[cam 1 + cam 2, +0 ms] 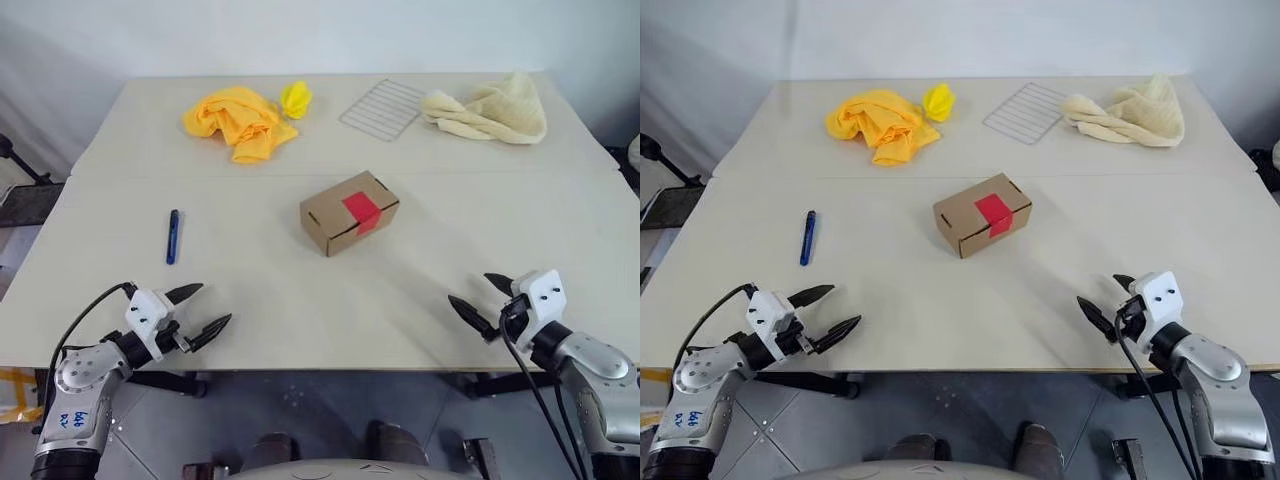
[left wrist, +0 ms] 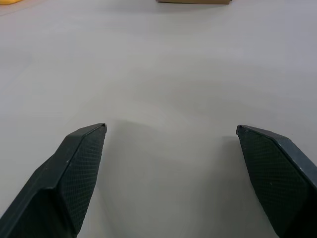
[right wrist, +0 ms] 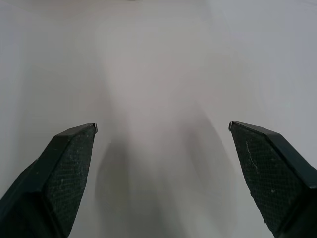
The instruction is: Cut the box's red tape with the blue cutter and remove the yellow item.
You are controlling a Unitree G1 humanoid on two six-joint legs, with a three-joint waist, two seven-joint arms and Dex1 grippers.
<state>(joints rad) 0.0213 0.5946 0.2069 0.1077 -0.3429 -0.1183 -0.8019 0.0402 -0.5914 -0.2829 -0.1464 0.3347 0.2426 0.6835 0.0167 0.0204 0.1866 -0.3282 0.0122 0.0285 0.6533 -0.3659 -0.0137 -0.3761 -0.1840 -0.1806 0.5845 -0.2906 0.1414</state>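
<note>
We held both pincers spread wide and empty, left pincer (image 1: pixel 207 307) and right pincer (image 1: pixel 482 299) low over the table's (image 1: pixel 400 310) near edge, probably readying a first reach. The blue cutter (image 1: pixel 173 236) lay nearest our left, the box (image 1: pixel 349 212) sat mid-table, its red tape (image 1: pixel 361 210) uncut.

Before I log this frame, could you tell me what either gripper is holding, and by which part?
Nothing: the left gripper and right gripper are open and empty.

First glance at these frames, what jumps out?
The small brown cardboard box sits mid-table, its bright red tape patch intact across the closed top. Behind it to the left lies a crumpled orange-yellow cloth, and the slim dark-blue cutter lies alone toward the left. Both end effectors, left and right, hover open and empty at the near edge.
</note>
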